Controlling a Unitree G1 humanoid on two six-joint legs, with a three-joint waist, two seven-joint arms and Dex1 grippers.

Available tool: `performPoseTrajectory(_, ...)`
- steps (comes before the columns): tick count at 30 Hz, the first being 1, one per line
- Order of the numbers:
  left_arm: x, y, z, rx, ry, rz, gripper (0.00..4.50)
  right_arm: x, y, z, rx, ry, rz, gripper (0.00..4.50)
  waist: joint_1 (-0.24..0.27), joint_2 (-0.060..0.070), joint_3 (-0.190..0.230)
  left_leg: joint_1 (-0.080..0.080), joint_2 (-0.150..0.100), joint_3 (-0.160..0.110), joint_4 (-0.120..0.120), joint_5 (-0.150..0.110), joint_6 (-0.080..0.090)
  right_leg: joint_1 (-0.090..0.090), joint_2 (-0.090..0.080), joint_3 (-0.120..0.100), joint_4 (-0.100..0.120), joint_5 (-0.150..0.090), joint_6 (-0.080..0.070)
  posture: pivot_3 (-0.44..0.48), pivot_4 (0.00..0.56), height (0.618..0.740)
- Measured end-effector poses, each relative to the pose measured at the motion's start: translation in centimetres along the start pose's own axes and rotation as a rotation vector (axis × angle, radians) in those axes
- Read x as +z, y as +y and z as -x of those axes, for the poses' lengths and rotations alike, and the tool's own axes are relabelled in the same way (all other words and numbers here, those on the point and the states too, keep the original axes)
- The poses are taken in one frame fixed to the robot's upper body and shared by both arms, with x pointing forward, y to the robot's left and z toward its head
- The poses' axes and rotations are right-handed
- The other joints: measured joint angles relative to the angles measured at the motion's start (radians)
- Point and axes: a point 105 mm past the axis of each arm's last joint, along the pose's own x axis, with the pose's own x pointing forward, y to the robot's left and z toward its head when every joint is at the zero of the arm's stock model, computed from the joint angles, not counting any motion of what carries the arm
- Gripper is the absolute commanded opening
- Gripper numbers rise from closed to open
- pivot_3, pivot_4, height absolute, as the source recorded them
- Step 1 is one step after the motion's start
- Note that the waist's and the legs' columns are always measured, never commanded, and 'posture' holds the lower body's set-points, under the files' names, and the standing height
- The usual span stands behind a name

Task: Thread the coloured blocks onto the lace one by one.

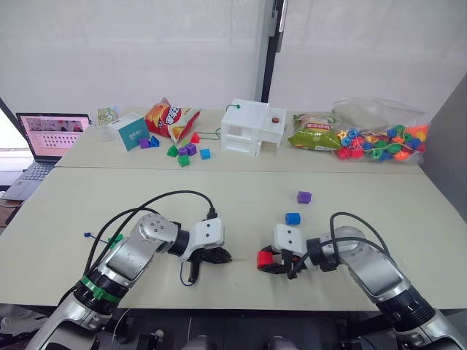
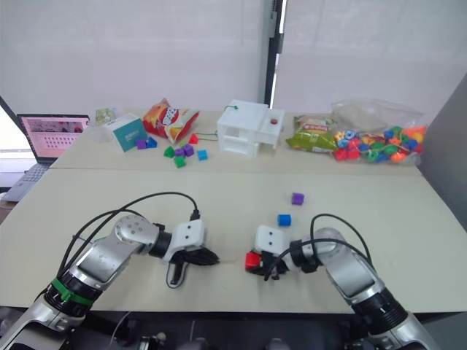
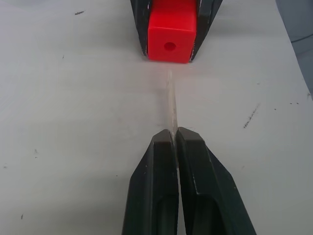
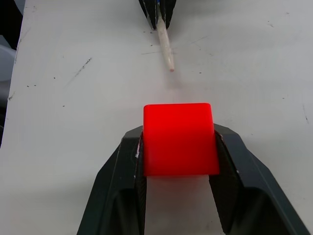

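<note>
Pinching the lace's [image 3: 170, 100] pale stiff tip, left gripper [image 3: 175, 142] clamped tight, right gripper [image 4: 178, 147] clasping smooth red cube [image 4: 179, 138], round hole facing tip, clear bag [image 1: 379, 131] holding bright beads.

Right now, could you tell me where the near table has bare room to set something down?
The near table is bare along its left and behind the purple block. It is crowded in front, where the left hand holds the lace tip towards the red block in the right hand.
</note>
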Motion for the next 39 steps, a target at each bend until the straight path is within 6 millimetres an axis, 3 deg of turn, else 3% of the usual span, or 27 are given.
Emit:
performPoseTrajectory(16, 1.2, -0.1, -0.8, -0.018, -0.017, -0.025, 0.0, 0.1, 0.2, -0.1, 0.008, 0.002, 0.008, 1.2, 0.002, 0.0, 0.0, 0.0, 0.0, 0.0, 0.0, 0.0, 0.0, 0.0, 0.0, 0.0, 0.0, 0.0, 0.0, 0.0, 0.15, 0.74)
performPoseTrajectory(29, 0.5, -0.4, -1.2, -0.029, 0.072, 0.018, 0.0, 0.1, 0.3, -0.1, 0.015, 0.007, 0.014, 1.2, 0.003, 0.0, 0.0, 0.0, 0.0, 0.0, 0.0, 0.0, 0.0, 0.0, 0.0, 0.0, 0.0, 0.0, 0.0, 0.0, 0.15, 0.74)
performPoseTrajectory(39, 1.6, -0.3, -1.4, -0.003, 0.061, 0.032, 0.0, 0.0, 0.3, -0.1, 0.013, 0.013, 0.015, 1.2, 0.005, 0.0, 0.0, 0.0, 0.0, 0.0, 0.0, 0.0, 0.0, 0.0, 0.0, 0.0, 0.0, 0.0, 0.0, 0.0, 0.15, 0.74)
